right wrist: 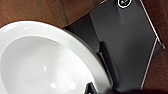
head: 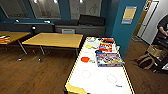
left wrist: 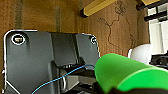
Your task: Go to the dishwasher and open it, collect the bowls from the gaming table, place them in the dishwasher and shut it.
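Note:
A green bowl [left wrist: 125, 72] looms close in the left wrist view, above the wooden floor, with my left gripper [left wrist: 113, 90] shut on its lower edge. A white bowl [right wrist: 37, 62] sits just as close in the right wrist view, and my right gripper [right wrist: 93, 89] is shut on its rim. The pale round shape [left wrist: 141, 52] past the green bowl looks like that same white bowl. The dishwasher is out of view. Ahead in the head view stands a white table with a yellow rim [head: 100, 80], which has no rods or green field.
On the white table lie board game boxes [head: 109, 59], an orange round item [head: 85, 59] and a yellow one [head: 89, 46]. Wooden tables [head: 55, 39] stand to the left, a teal pillar [head: 125, 27] behind. At right are a person [head: 163, 27], a backpack [head: 145, 61] and a cardboard box [head: 155, 51].

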